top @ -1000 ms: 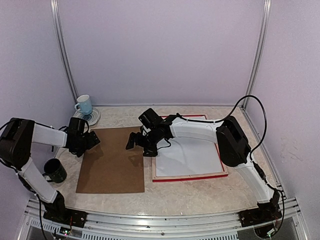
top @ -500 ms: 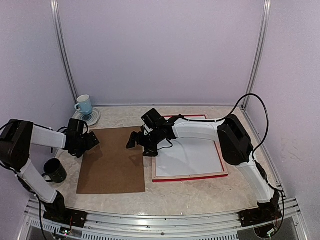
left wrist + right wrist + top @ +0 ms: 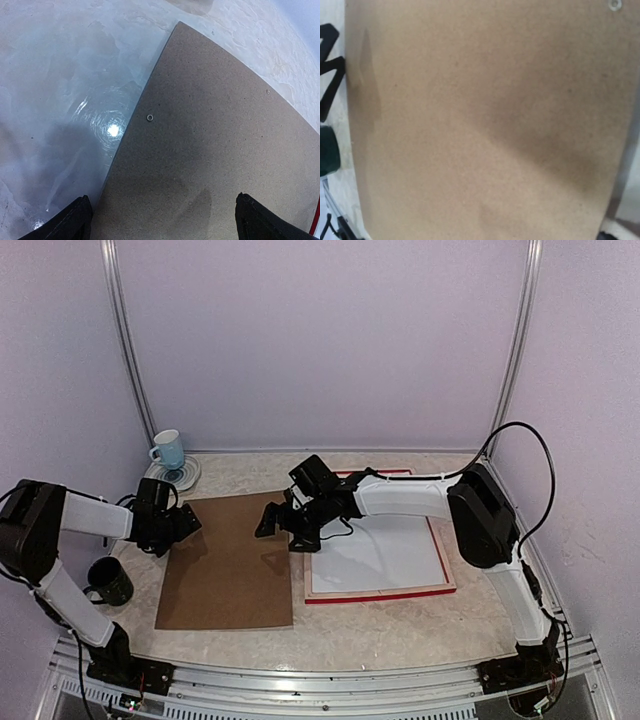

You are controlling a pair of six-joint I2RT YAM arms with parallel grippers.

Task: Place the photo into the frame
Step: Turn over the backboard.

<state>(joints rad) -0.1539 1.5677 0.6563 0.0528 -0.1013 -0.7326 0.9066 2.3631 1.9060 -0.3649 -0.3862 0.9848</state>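
Top external: frame (image 3: 380,596) lies back up, photo (image 3: 385,555) seemingly seated inside, white side up. Board (image 3: 225,575) alongside, not fitted. Left claw (image 3: 186,524) and right claw (image 3: 282,532) gape empty.

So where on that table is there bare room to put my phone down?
The near strip between the brown board, the frame and the front rail is bare, as is a back patch between the blue mug and the frame. Crowded: the middle, where left arm and right arm reach over the board.
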